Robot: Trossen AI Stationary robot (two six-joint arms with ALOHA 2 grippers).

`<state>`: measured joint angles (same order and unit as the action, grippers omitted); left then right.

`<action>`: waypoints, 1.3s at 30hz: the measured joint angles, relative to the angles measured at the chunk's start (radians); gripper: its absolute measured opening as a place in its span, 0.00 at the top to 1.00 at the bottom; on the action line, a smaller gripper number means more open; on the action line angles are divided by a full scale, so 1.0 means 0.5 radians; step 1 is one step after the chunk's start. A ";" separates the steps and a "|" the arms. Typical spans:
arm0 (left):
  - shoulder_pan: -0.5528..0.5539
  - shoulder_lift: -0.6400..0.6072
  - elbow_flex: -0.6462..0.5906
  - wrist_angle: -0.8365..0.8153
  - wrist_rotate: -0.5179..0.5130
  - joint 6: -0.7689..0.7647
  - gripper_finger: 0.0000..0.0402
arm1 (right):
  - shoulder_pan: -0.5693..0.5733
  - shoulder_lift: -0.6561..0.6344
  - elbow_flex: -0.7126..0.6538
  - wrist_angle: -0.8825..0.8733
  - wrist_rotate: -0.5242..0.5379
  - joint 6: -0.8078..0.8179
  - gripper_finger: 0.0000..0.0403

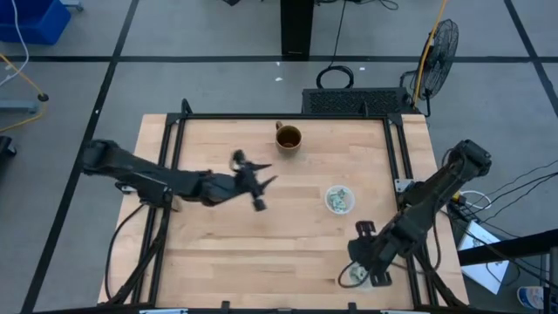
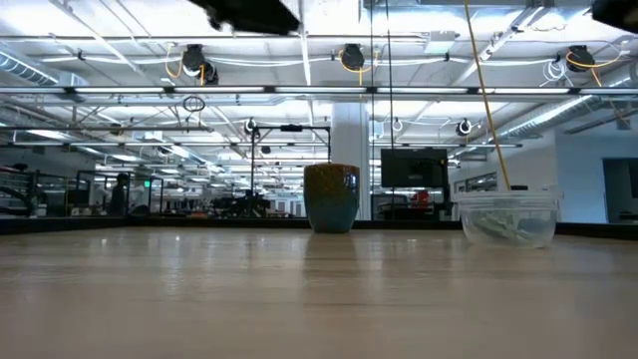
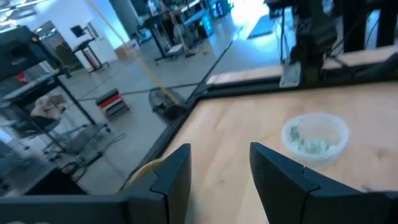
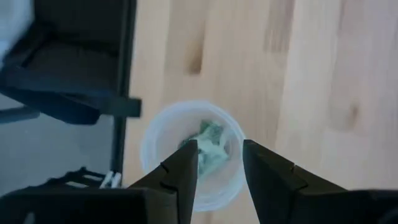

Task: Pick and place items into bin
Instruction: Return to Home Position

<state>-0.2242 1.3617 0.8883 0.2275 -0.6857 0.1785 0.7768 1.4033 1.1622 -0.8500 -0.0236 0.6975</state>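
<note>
Hovering right end effector [image 4: 219, 147] over bin [image 4: 151, 140]

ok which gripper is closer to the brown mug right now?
Left. The left gripper hovers a short way from the mug; the right gripper is over a clear bin by the table's right edge, much farther off.
</note>
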 joint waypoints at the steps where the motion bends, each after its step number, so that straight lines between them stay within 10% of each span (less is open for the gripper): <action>1: -0.029 -0.111 0.000 -0.148 -0.044 -0.004 0.58 | -0.001 -0.029 -0.001 0.025 0.002 -0.011 0.70; 7: -0.178 -0.755 0.000 -0.894 -0.139 -0.066 0.58 | 0.011 -0.171 0.000 0.140 0.098 -0.244 0.70; 17: -0.252 -1.462 -0.012 -1.829 0.267 -0.663 0.58 | -0.047 -0.536 -0.002 0.300 0.099 -0.839 0.70; 31: -0.248 -2.027 -0.716 -1.177 0.613 -0.324 0.58 | -0.226 -1.885 -1.293 1.518 -0.196 -0.955 0.71; 39: -0.246 -2.511 -0.872 -1.129 0.483 -0.305 0.58 | -0.248 -2.678 -1.748 1.738 -0.333 -0.976 0.71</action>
<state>-0.3473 0.1063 0.4522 -0.3372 -0.4442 0.0258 0.6530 0.0644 0.2884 0.0191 -0.1900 0.2097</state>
